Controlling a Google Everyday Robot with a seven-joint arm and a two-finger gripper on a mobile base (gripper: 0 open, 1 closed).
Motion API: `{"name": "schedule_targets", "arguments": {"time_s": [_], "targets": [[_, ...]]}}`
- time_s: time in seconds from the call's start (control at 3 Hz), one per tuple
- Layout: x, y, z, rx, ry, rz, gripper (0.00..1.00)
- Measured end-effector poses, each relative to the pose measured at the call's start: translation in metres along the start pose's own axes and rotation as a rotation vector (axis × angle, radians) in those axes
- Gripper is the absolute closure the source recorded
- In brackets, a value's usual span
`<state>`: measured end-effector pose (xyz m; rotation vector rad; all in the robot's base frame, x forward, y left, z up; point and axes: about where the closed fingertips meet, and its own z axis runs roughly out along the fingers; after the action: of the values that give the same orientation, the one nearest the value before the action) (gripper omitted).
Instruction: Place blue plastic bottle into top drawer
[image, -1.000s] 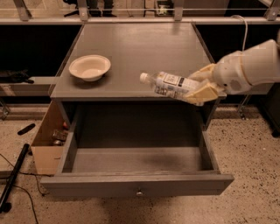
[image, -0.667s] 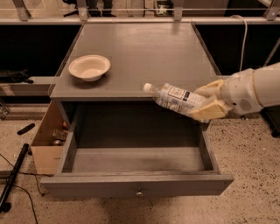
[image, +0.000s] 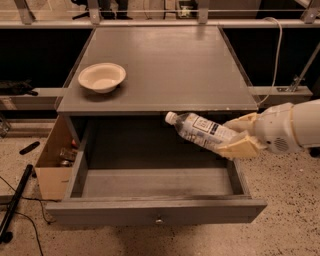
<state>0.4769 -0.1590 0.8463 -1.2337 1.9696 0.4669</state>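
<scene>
The blue plastic bottle (image: 199, 130), clear with a white cap and a white-and-blue label, lies nearly level in the air, cap pointing left. My gripper (image: 239, 136) comes in from the right and is shut on the bottle's base end, with cream fingers (image: 241, 146) above and below it. The bottle hangs over the right half of the open top drawer (image: 150, 184), below the front edge of the tabletop. The drawer is pulled out wide, its grey floor bare, its front panel and small round knob (image: 159, 219) toward me.
A cream round bowl (image: 102, 77) sits on the grey tabletop (image: 170, 65) at the left. A tan cardboard box (image: 52, 160) with small items stands on the floor left of the drawer. A black pole (image: 14, 202) and cables lie on the speckled floor at left.
My gripper has carried the bottle downward and toward me, from the tabletop's front edge to over the open drawer. The bowl and drawer have not moved.
</scene>
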Motion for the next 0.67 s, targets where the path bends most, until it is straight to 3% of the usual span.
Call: {"name": "schedule_targets", "arguments": {"time_s": [0.33, 0.67], "targets": [[0.001, 0.003, 0.031, -0.031, 0.014, -0.003, 1.0], [0.021, 0.02, 0.067, -0.085, 0.053, 0.019, 1.0]]}}
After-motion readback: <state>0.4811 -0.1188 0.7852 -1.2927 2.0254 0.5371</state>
